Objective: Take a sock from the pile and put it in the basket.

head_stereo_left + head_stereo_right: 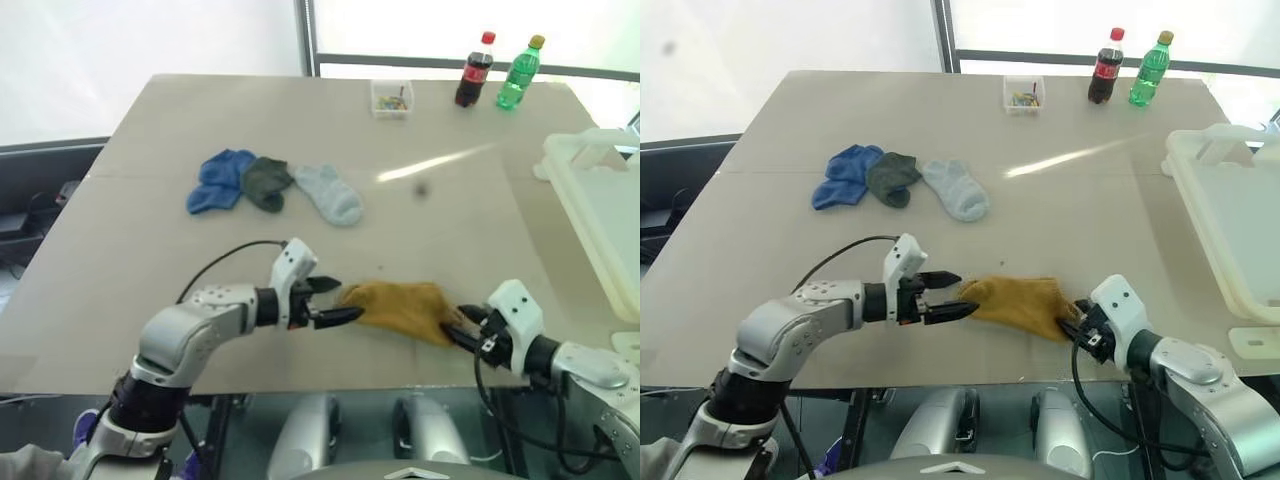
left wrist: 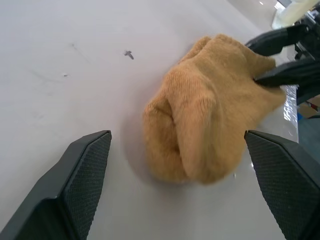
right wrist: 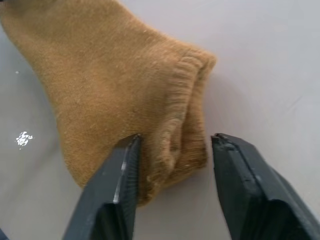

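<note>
Plainly, the mustard sock [image 1: 405, 308] lies rumpled, folded at its ribbed cuff.

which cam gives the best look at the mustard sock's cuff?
Right wrist view: the mustard sock's ribbed cuff sits close up between that gripper's parted fingers. Left wrist view shows the sock's other, bunched end. Head views show the whole sock lying flat on the table, cuff detail too small.

**Both arms low, jaws parted**

The left gripper [image 1: 337, 301] reached in from the left, black fingers spread wide. The right gripper [image 1: 458, 327] angled in from the right, its fingers [image 3: 118, 185] partly apart.
</note>
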`<state>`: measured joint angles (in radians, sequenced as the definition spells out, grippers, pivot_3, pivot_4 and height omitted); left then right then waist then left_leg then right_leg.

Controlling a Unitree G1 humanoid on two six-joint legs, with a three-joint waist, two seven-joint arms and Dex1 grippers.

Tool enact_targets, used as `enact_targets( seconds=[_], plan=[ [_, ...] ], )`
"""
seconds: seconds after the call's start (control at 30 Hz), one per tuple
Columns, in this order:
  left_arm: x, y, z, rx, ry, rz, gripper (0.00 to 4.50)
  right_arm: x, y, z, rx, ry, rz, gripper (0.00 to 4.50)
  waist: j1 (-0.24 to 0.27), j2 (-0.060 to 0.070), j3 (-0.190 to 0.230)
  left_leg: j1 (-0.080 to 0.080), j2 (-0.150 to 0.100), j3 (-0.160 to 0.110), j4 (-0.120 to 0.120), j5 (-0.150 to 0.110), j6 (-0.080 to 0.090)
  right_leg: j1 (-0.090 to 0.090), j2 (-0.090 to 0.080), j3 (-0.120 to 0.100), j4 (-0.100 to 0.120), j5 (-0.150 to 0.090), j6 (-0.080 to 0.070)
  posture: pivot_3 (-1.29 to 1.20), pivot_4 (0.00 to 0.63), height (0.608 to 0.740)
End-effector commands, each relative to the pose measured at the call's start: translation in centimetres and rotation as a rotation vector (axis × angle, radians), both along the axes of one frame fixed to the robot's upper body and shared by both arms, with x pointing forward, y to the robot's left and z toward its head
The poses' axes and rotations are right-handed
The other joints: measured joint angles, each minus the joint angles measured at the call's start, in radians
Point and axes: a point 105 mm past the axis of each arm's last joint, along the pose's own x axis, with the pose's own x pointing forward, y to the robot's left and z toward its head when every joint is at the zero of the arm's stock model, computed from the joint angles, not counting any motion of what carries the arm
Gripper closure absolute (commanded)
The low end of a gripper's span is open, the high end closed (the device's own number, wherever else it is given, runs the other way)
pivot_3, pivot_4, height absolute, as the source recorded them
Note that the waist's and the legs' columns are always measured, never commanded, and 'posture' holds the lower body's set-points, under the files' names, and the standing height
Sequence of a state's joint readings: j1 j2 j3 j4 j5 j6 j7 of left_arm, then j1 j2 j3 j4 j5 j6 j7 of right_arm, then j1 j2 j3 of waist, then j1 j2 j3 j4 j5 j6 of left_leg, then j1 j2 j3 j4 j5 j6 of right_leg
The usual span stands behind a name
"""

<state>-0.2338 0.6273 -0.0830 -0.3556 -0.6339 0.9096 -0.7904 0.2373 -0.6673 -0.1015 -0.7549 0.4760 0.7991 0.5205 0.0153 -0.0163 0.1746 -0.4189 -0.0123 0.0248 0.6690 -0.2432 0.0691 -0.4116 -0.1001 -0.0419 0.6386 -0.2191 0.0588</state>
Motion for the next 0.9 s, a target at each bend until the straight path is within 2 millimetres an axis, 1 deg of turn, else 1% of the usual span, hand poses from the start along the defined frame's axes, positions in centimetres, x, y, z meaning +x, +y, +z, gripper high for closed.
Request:
enact_targets(
  seconds=[0.03, 0.13, 0.2, 0.3, 0.33, 0.47, 0.57, 0.67, 0.8, 0.9],
  plan=[
    [-0.2, 0.2, 1.4, -0.049, -0.037, -0.031, 0.0, -0.2, 0.3, 2.8, 0.033, -0.124, 0.045, 2.38, 0.0, 0.0, 0.0, 0.0, 0.0, 0.0, 0.0, 0.0, 0.0, 0.0, -0.001, 0.0, 0.0, 0.0, 0.0, 0.0, 0.15, 0.729],
    [0.1, 0.6, 1.0, -0.041, -0.034, -0.025, 0.0, -0.3, 0.6, 3.8, 0.07, -0.16, 0.073, 2.38, 0.001, 0.0, 0.0, 0.0, 0.0, 0.0, 0.0, 0.0, 0.0, 0.0, -0.002, -0.001, -0.001, 0.0, 0.0, 0.0, 0.15, 0.729],
    [0.3, 0.7, 0.8, -0.042, -0.031, -0.018, 0.0, -0.1, 0.9, 4.3, 0.105, -0.191, 0.077, 2.91, 0.001, 0.0, 0.0, 0.0, 0.0, 0.0, 0.0, 0.0, 0.0, 0.0, -0.002, -0.001, -0.001, 0.0, 0.0, 0.0, 0.15, 0.729],
    [0.5, 0.7, 0.7, -0.052, -0.021, -0.013, 0.0, -0.1, 1.8, 4.4, 0.145, -0.195, 0.125, 4.21, 0.0, 0.0, 0.0, 0.0, 0.0, 0.0, 0.0, 0.0, 0.0, 0.0, -0.001, 0.0, -0.001, 0.0, 0.0, 0.0, 0.15, 0.729],
    [0.5, 0.7, 0.6, -0.05, -0.019, -0.013, 0.0, -0.1, 2.1, 4.3, 0.146, -0.193, 0.136, 4.45, 0.0, 0.0, 0.0, 0.0, 0.0, 0.0, 0.0, 0.0, 0.0, 0.0, -0.001, 0.0, -0.001, 0.0, 0.0, 0.0, 0.15, 0.729],
    [0.5, 0.3, -0.2, -0.029, 0.0, -0.031, 0.0, 0.3, 2.9, 2.0, 0.106, -0.154, 0.168, 4.45, 0.001, 0.0, 0.0, 0.0, 0.0, 0.0, 0.0, 0.0, 0.0, 0.0, -0.001, -0.001, -0.001, 0.0, 0.0, 0.0, 0.15, 0.729],
    [0.4, -0.4, -0.7, -0.034, 0.031, -0.059, 0.0, 0.8, 2.5, -0.9, 0.035, -0.097, 0.154, 4.45, 0.002, -0.001, 0.0, 0.0, 0.0, 0.0, 0.0, 0.0, 0.0, 0.0, -0.001, -0.001, -0.001, 0.0, 0.0, 0.0, 0.15, 0.729],
    [0.5, -0.9, -1.3, -0.025, 0.056, -0.075, 0.0, 1.0, 2.2, -2.9, -0.008, -0.066, 0.159, 4.45, 0.001, 0.0, -0.001, 0.0, -0.001, 0.0, 0.0, 0.0, 0.0, 0.0, -0.001, 0.0, -0.001, 0.0, 0.0, 0.0, 0.15, 0.729],
    [0.3, -1.8, -1.7, -0.04, 0.091, -0.128, 0.0, 1.3, 2.4, -3.4, -0.01, -0.072, 0.164, 4.45, 0.0, -0.002, -0.004, 0.002, 0.0, 0.001, 0.0, 0.0, 0.0, 0.001, 0.001, 0.0, -0.001, 0.0, 0.0, 0.0, 0.15, 0.729],
    [0.2, -3.0, -1.2, -0.104, 0.147, -0.165, 0.0, 1.4, 2.5, -3.5, -0.014, -0.076, 0.169, 4.45, 0.001, -0.002, -0.006, 0.003, 0.0, 0.001, 0.001, 0.0, 0.0, 0.002, 0.001, 0.0, 0.0, 0.0, 0.0, 0.0, 0.15, 0.729]
  ],
)
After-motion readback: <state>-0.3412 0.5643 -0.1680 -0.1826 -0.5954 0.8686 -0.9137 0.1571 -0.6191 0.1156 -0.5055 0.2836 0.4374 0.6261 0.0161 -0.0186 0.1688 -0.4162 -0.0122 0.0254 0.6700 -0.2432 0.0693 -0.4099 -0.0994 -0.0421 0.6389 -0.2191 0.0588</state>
